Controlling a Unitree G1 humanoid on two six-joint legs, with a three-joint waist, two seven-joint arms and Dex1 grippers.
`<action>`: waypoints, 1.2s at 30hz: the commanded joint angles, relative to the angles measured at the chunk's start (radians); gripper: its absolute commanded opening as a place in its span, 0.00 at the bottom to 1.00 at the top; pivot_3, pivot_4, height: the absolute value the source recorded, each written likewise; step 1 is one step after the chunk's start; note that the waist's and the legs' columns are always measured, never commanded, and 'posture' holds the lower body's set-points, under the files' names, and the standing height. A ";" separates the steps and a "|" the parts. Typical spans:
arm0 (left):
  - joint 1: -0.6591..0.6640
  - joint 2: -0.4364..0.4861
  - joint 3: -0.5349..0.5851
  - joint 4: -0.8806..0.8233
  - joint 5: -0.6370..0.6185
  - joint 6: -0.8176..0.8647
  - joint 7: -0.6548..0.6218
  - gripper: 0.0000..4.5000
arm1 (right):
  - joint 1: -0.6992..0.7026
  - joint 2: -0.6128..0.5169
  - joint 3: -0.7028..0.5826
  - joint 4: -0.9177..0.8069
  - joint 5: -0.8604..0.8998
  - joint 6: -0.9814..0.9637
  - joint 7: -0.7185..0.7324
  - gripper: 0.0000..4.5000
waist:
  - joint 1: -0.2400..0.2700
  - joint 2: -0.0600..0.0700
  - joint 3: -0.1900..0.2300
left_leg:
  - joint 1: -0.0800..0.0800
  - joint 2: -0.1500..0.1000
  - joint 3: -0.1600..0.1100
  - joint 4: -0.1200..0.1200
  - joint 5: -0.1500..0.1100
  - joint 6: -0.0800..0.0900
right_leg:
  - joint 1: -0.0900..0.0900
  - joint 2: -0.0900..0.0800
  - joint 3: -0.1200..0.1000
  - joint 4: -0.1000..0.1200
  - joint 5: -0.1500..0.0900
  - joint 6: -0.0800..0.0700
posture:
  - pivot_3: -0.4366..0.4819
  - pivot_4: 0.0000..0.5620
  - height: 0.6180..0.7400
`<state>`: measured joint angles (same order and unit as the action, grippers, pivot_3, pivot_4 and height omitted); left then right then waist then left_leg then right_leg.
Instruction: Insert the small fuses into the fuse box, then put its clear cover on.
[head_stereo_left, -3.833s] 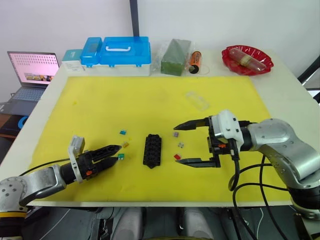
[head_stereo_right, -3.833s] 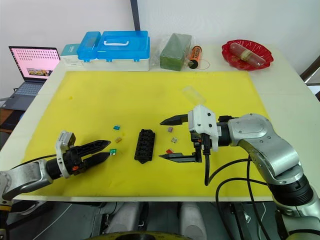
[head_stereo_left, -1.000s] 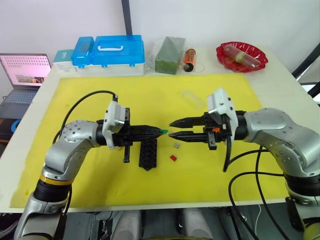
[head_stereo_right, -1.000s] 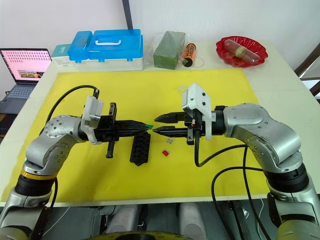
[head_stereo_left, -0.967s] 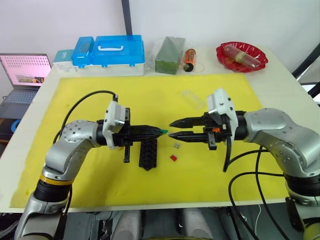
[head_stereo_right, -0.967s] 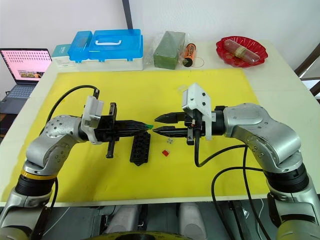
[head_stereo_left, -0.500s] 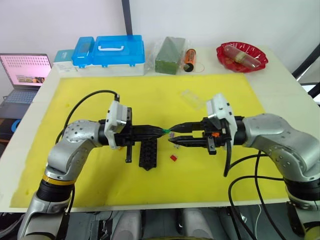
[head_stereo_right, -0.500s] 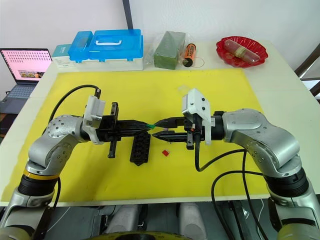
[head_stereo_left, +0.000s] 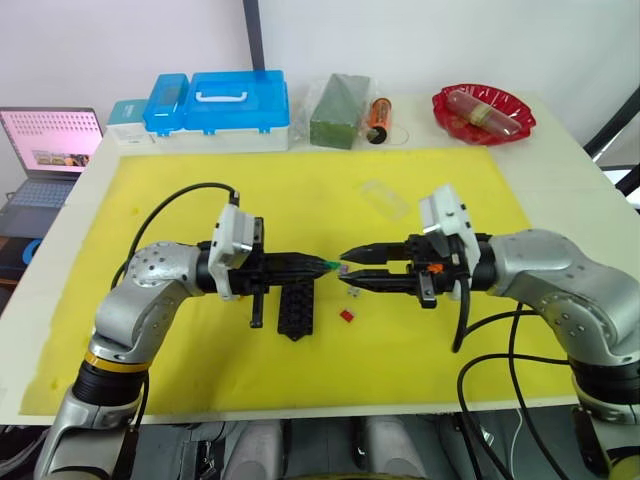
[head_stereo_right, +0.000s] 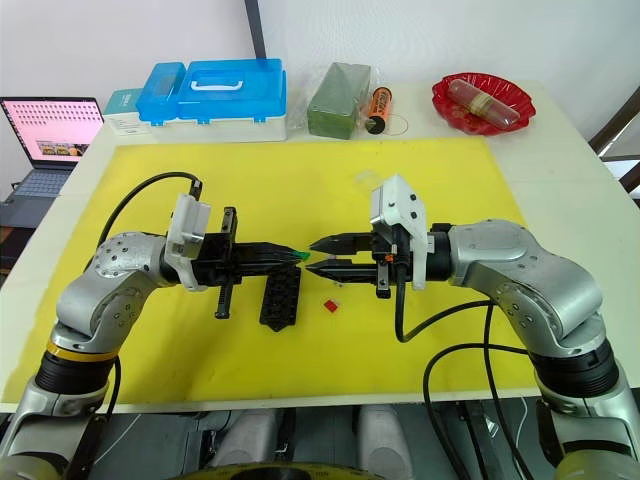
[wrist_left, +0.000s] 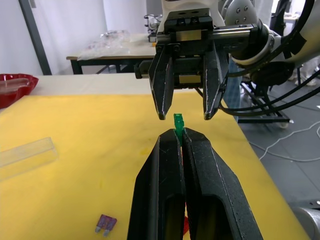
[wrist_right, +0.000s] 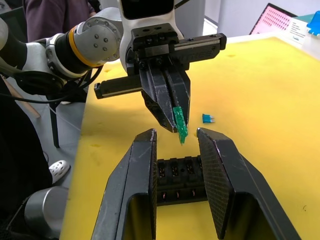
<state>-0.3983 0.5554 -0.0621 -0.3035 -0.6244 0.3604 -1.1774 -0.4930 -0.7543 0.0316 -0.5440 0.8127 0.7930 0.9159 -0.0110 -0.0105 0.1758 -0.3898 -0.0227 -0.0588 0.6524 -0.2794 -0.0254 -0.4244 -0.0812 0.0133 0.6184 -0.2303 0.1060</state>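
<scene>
Left wrist view: tiny green fuse (wrist_left: 177, 121) upright.

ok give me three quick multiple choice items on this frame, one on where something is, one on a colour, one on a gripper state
1. Where does the clear cover lie?
A. on the yellow mat, apart from the fuse box
B. on the fuse box
C. in the red dish

2. What colour is the fuse in the left gripper?
A. red
B. green
C. purple

3. How does the right gripper stand?
A. shut on a fuse
B. shut on nothing
C. open, facing the held fuse

Answers:
1 A: it lies on the yellow mat, beyond the fuse box.
2 B: a green tip juts from the shut fingers.
3 C: there is a gap between its fingers, with the green fuse just ahead of it.
</scene>
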 joint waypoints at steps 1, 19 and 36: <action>-0.002 0.000 0.008 -0.033 -0.016 -0.010 -0.003 0.00 | -0.026 0.010 -0.023 -0.019 0.023 -0.006 -0.005 0.29 | 0.000 0.000 0.000 | 0.000 0.000 0.000 0.000 0.000 0.000 | 0.000 0.000 0.000 0.000 0.000 0.000 | 0.48 0.27 1.00; 0.034 -0.003 0.014 -0.041 -0.015 -0.023 -0.007 0.00 | -0.039 0.010 -0.028 -0.021 0.034 0.010 0.004 0.00 | 0.000 0.000 0.000 | 0.000 0.000 0.000 0.000 0.000 0.000 | 0.000 0.000 0.000 0.001 0.000 0.000 | 0.48 0.27 1.00; 0.021 -0.013 0.014 -0.041 -0.019 -0.028 -0.005 0.00 | -0.042 0.010 0.007 -0.003 -0.028 -0.020 0.013 0.27 | 0.000 0.000 0.000 | 0.000 0.000 0.000 0.001 0.000 0.000 | 0.000 0.000 0.000 0.002 0.000 0.000 | 0.48 0.27 1.00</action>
<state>-0.3637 0.5457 -0.0619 -0.3174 -0.6246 0.3463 -1.1783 -0.5187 -0.7538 0.0440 -0.5425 0.7865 0.7909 0.9282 -0.0111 -0.0105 0.1756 -0.3894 -0.0227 -0.0586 0.6531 -0.2793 -0.0254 -0.4243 -0.0810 0.0133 0.6199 -0.2302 0.1062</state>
